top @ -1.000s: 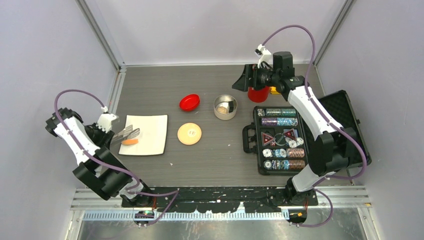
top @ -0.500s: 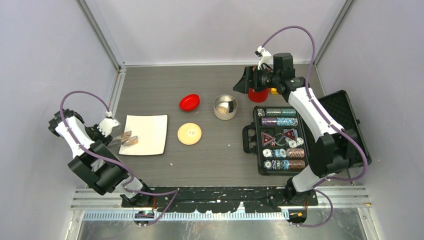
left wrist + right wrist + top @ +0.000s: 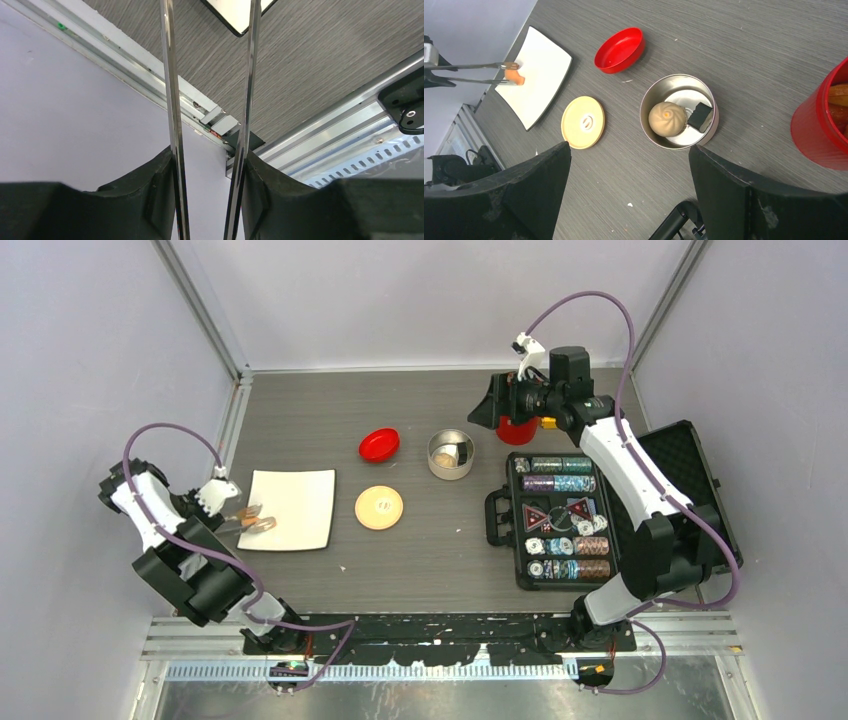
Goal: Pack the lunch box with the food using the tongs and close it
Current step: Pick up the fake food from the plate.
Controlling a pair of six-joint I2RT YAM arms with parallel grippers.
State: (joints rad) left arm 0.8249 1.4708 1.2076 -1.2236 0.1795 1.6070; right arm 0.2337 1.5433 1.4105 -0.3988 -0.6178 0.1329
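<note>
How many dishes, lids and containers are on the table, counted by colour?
Red: 2, bowl and cup
White: 1, plate
Steel: 1, lunch box
Tan: 1, lid
Black: 1, chip case
Total: 6

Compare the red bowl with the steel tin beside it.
The red bowl is glossy red; the steel tin is bare shiny metal. The red bowl is empty; the steel tin holds a pale bun and a small dark piece. Both are round, uncovered and stand apart on the grey table.
</note>
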